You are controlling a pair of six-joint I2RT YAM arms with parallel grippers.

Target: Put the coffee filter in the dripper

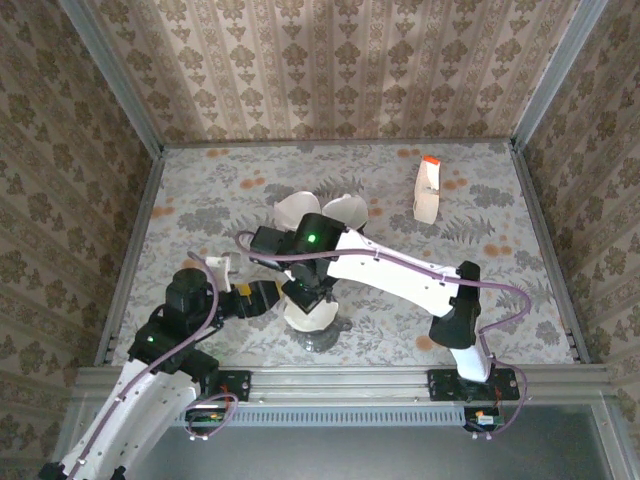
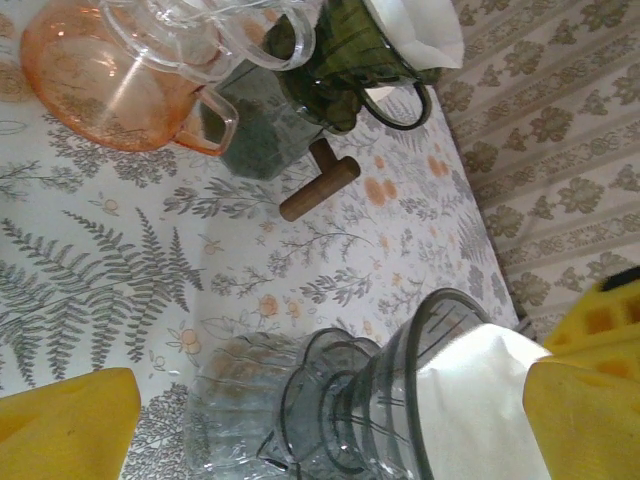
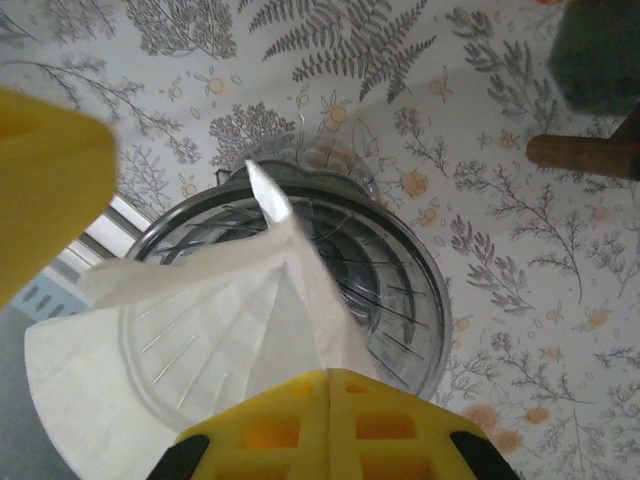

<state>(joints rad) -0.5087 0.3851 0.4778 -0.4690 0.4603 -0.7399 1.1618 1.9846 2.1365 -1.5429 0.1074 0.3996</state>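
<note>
A clear glass dripper [image 1: 312, 330] stands on the flowered table near the front edge. A white coffee filter [image 3: 220, 340] lies folded in its cone, its tip down against the ribbed wall and its wide edge hanging over the near rim. My right gripper [image 3: 330, 385] is shut on the coffee filter at its fold, directly above the dripper [image 3: 400, 290]. My left gripper [image 2: 330, 410] is open, one yellow finger on each side of the dripper [image 2: 370, 400], neither touching it. The filter [image 2: 480, 400] shows white inside the glass.
Behind the dripper stand a green dripper [image 2: 345, 50] with a filter, an orange glass one [image 2: 110, 80] and a clear one [image 2: 200, 20], plus a wooden handle [image 2: 320, 187]. A white carton with an orange cap [image 1: 428, 190] stands at the back right.
</note>
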